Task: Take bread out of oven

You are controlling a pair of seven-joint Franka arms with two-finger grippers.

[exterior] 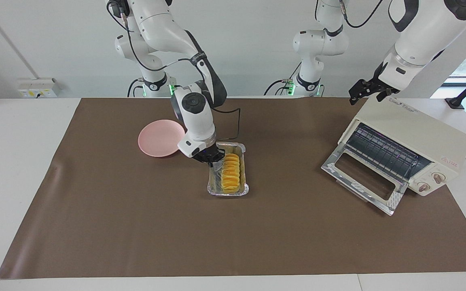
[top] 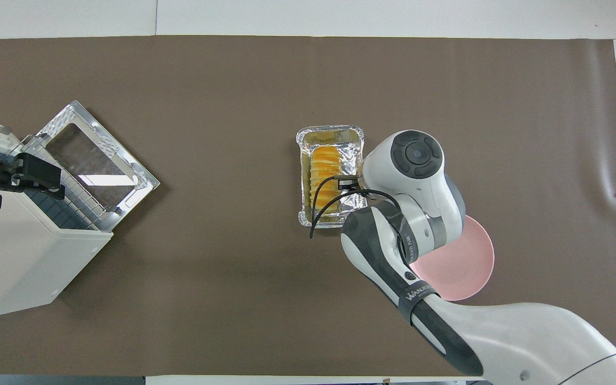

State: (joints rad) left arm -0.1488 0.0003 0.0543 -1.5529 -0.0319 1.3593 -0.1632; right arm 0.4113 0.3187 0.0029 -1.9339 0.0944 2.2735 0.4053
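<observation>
The bread [exterior: 230, 172], a ridged golden loaf, lies in a foil tray [exterior: 227, 191] near the middle of the brown mat [exterior: 136, 226], well apart from the oven [exterior: 415, 141]. The right gripper [exterior: 210, 158] is down at the tray's rim on the long side facing the pink plate [exterior: 158, 139], its fingers pinched closed on the foil edge; whether they also touch the loaf cannot be made out. From overhead, the right arm's white wrist hangs over the side of the tray [top: 305, 176] toward the plate [top: 474, 267], and a black cable loops over the bread [top: 323, 171]. The plate sits just beside the tray, toward the right arm's end of the table. The oven [top: 19, 262] stands at the left arm's end with its glass door [exterior: 362, 178] folded down flat and the wire rack [exterior: 382, 151] showing inside. The left gripper [exterior: 365, 91] waits in the air over the oven's top edge, fingers spread wide and holding nothing.
</observation>
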